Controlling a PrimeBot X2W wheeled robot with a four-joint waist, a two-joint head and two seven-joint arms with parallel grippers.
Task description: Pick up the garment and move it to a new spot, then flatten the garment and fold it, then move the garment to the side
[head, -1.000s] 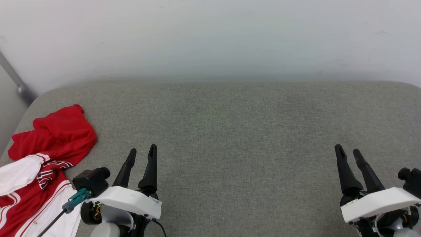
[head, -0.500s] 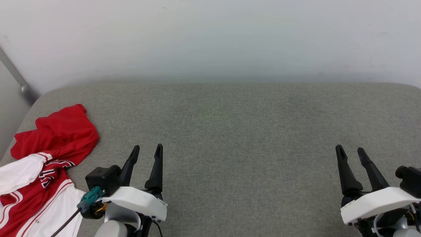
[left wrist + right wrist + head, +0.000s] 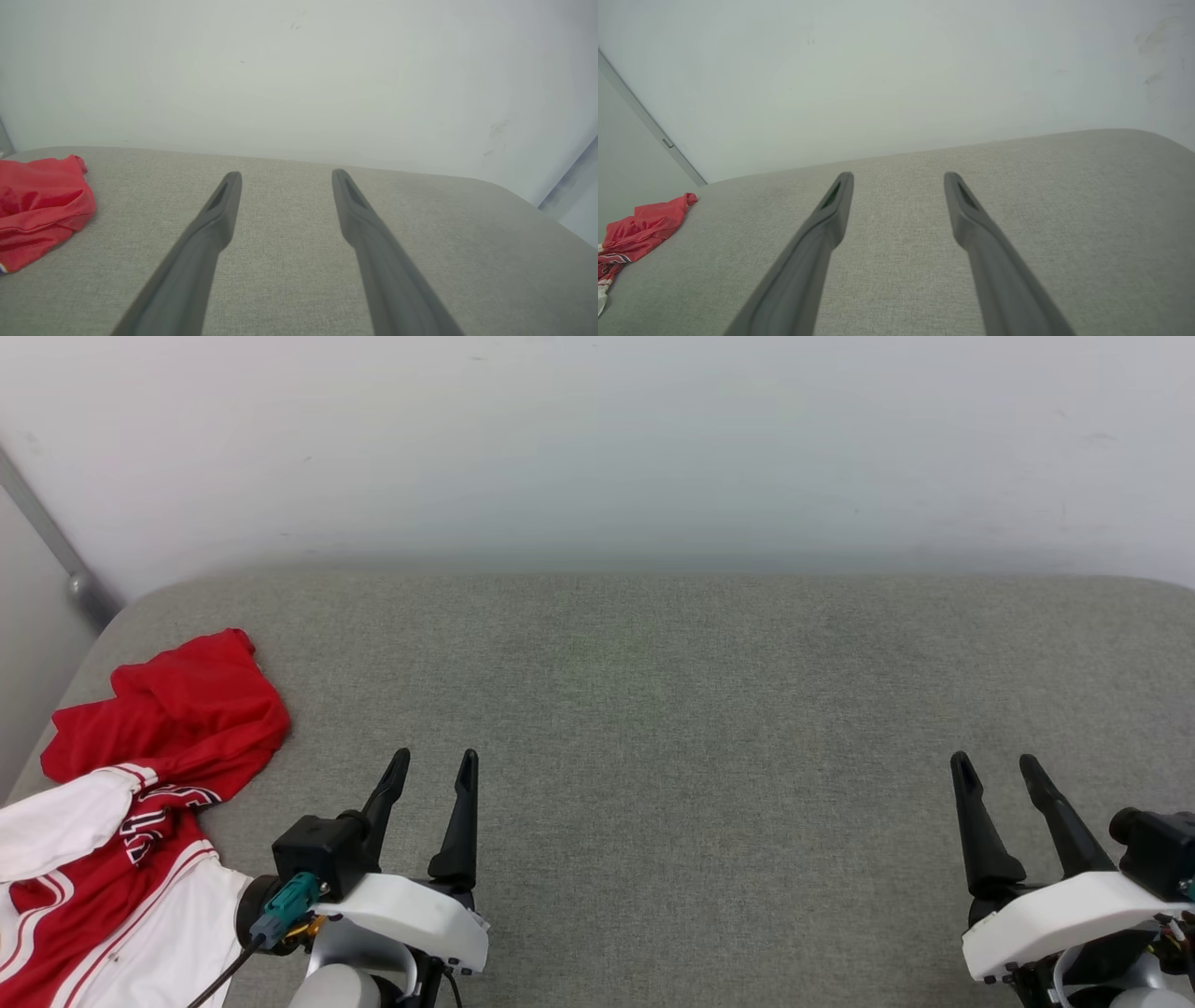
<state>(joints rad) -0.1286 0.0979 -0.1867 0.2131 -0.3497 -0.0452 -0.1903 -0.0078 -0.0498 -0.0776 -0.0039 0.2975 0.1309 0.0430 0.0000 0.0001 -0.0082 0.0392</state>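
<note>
The garment (image 3: 140,784), red with white sleeve ends, striped trim and black lettering, lies crumpled at the left end of the grey cushion (image 3: 672,709). Its red folds also appear at the left edge of the left wrist view, garment (image 3: 42,205), and small at far left of the right wrist view, garment (image 3: 640,228). My left gripper (image 3: 434,761) hovers open just right of the garment, apart from it, with nothing between its fingers (image 3: 224,205). My right gripper (image 3: 994,763) stands open over the cushion's right part, also empty, fingers (image 3: 966,210) spread.
A pale wall (image 3: 597,448) rises right behind the cushion. A grey metal post (image 3: 56,551) slants down at the far left corner. The cushion's left edge runs close beside the garment, and its rounded right end shows in the left wrist view.
The head camera has shifted a little, so the whole scene slid right. My left gripper has barely moved relative to the garment. Both grippers stay open.
</note>
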